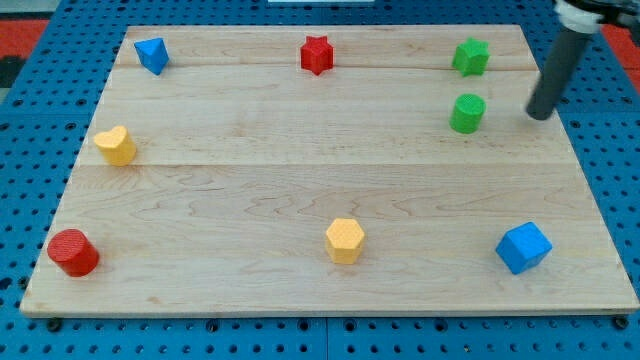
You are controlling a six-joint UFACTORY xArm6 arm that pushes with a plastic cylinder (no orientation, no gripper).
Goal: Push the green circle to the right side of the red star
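Note:
The green circle (467, 113) is a short green cylinder on the wooden board (300, 180), at the upper right. The red star (317, 55) sits at the top middle, well to the left of the green circle and a little higher. My tip (539, 115) is at the view's right, apart from the green circle, level with it and to its right. The dark rod rises from the tip to the upper right corner.
A green star (470, 57) sits just above the green circle. A blue block (151, 54) is at top left, a yellow heart (116, 145) at left, a red cylinder (73, 252) at bottom left, a yellow hexagon (345, 240) at bottom middle, a blue cube (523, 247) at bottom right.

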